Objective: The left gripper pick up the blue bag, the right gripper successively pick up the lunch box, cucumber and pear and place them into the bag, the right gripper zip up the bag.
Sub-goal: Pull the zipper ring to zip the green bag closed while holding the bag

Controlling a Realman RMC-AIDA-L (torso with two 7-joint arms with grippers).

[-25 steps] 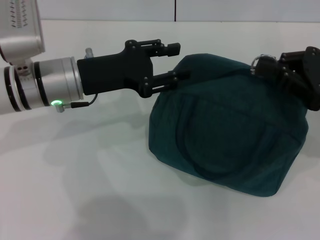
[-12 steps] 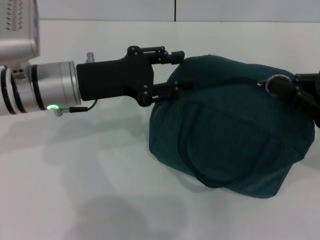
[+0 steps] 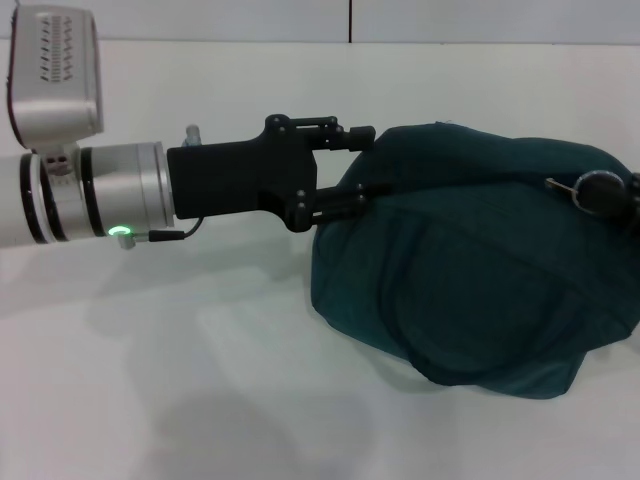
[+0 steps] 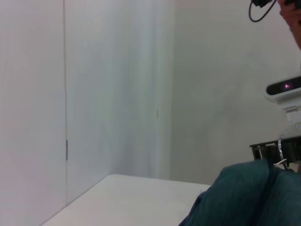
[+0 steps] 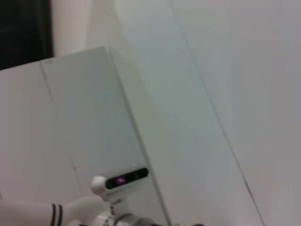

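Change: the right gripper (image 3: 632, 196) has pulled the zip ring (image 3: 562, 185) farther right, almost out at the edge; the bag has shifted slightly right.
Left gripper (image 3: 362, 165): fingers part open at the blue bag's upper left edge.
Blue bag (image 3: 470, 270): resting on the white table (image 3: 150, 380).
Right gripper fingers: cannot tell.

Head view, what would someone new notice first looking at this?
The blue bag, a bulging dark teal mass on the white table, fills the right half. The left gripper reaches in from the left on its silver wrist with a green light and is part open at the bag's upper left edge. At the far right edge, the metal zip ring sits on the bag's top beside a dark part of the right gripper.
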